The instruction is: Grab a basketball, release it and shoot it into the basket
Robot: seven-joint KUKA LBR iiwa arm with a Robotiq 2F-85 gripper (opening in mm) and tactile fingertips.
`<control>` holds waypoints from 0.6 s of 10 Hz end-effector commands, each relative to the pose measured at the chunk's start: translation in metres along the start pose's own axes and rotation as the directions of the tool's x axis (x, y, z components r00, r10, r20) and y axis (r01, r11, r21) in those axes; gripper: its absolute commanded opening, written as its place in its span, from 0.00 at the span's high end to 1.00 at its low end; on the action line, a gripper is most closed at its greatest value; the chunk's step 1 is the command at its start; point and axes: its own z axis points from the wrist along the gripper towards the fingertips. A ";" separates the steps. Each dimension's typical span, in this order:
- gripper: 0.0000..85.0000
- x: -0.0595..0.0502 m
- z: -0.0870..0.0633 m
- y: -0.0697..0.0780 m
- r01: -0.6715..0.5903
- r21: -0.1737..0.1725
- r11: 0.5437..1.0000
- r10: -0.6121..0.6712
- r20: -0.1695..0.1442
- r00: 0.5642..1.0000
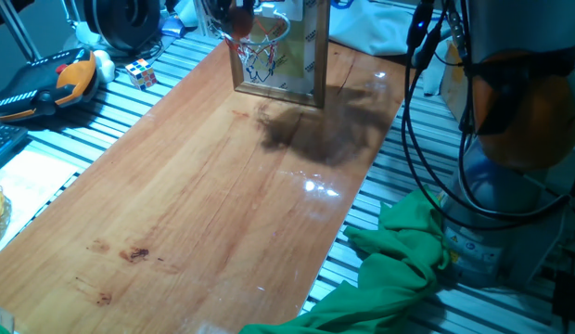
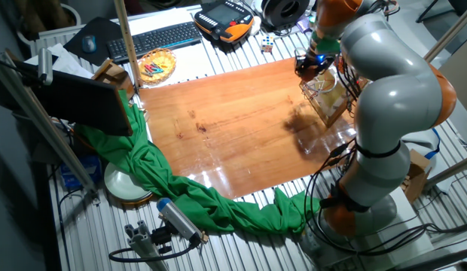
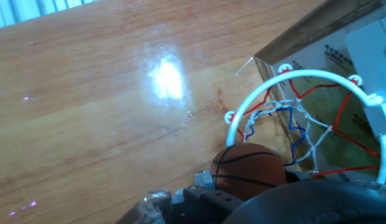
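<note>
The ball (image 3: 249, 171) sat clamped in the pincer (image 3: 243, 186), held just above and beside the near edge of the hoop (image 3: 305, 112), over the table (image 3: 87, 112). The risk was a release off centre: the ball appeared to hang over the rim rather than the net, so it could strike the rim and bounce away onto the table. It was a small brownish-orange ball with thin dark seams, its lower part hidden by the pincer.
</note>
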 end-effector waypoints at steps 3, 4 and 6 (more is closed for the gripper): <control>0.99 -0.001 0.003 -0.006 0.022 -0.001 1.000 -0.022 -0.002 1.000; 0.99 -0.002 0.005 -0.009 0.028 -0.007 1.000 -0.028 -0.002 1.000; 0.99 -0.002 0.005 -0.010 0.031 -0.016 0.999 -0.031 0.001 1.000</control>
